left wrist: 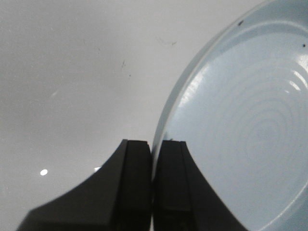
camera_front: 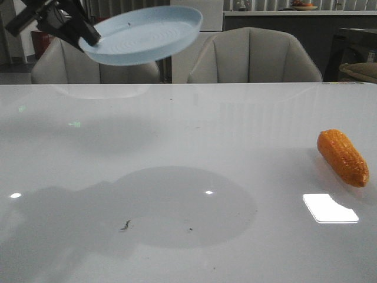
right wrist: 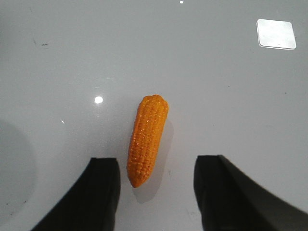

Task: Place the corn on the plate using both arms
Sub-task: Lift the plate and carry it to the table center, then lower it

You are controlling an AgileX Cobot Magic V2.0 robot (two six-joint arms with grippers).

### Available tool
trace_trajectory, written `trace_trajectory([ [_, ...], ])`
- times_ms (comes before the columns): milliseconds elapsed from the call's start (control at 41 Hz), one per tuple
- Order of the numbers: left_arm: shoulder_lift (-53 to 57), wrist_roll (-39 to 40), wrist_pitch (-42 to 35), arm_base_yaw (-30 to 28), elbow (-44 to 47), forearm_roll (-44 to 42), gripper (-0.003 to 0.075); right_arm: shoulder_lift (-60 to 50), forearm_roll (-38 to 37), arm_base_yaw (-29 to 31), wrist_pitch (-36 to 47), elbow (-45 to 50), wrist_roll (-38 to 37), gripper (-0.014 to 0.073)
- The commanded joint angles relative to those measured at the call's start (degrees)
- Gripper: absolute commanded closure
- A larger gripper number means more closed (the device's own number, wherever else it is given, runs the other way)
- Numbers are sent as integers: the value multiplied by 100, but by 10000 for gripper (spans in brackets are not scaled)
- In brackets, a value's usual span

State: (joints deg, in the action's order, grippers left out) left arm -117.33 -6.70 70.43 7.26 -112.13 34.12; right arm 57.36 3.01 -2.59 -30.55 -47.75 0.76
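At the far left of the front view, the left gripper [camera_front: 88, 36] holds the plate [camera_front: 144, 35] high above the table [camera_front: 177, 130], its two black fingers [left wrist: 137, 183] pressed together on the rim at about nine o'clock on the plate's edge. The plate hangs tilted, its far edge raised, and throws a broad round shadow [camera_front: 188, 206] on the bare tabletop below. There is one plate.

Moving right, the middle of the table holds nothing but that shadow and a few small dark specks [camera_front: 126, 224].

At the right, one corn [camera_front: 343, 157] lies flat on the table, well apart from the plate, at about four o'clock from it. In the front view its long axis runs from ten o'clock to four o'clock.

The right gripper [right wrist: 156, 185] does not show in the front view; in its own wrist view it hangs over the corn [right wrist: 147, 139] with its fingers [right wrist: 103, 187] spread wide, touching nothing. The cob's tapered tip points between them and its blunt end points away at roughly twelve o'clock, so its length lies nearly square to the closing line. How high the fingers sit above the cob is hard to judge from this view.

The right arm is clearly the nearer one. The coming grasp likely depends on the fingers straddling the cob's width.
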Motion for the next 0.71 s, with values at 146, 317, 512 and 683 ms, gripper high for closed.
trace_trajectory([
  [146, -213, 36, 225, 767, -101, -147, 629, -56, -66, 25, 374, -173, 33, 138],
  [317, -679, 36, 225, 1123, -101, -171, 629, -56, -66, 25, 368, -173, 33, 138],
  [512, -1079, 41, 225, 1366, -101, -446, 599, -56, -66, 25, 350, -173, 33, 138],
  [683, -1142, 41, 225, 1405, -98, -477, 472, -56, -66, 25, 339, -173, 33, 138],
])
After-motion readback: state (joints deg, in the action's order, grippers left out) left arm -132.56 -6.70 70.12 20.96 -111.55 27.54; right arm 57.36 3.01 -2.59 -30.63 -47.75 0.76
